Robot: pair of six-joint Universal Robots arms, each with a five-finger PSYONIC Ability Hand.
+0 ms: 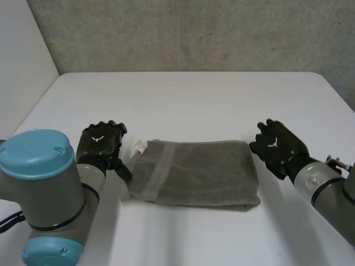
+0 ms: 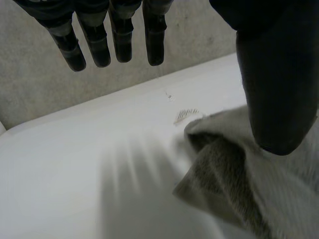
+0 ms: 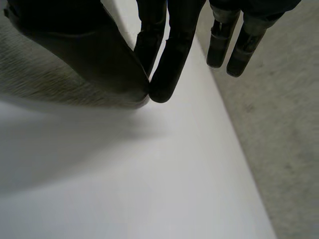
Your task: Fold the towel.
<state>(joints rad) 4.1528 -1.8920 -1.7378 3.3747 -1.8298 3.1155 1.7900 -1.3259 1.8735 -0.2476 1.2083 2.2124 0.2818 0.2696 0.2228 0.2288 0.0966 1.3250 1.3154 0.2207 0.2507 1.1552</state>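
Near the desk's (image 1: 183,100) front edge, midway between its sides, lies the grey towel (image 1: 194,172), folded into a flat oblong. The left hand (image 1: 100,144) sits at its left end, fingers (image 2: 119,45) straight and spread, thumb over the rumpled corner; contact there is hard to judge. The right hand (image 1: 277,147) is beside the towel's right edge, half open and empty. A white label (image 1: 140,147) pokes out beside the left hand.
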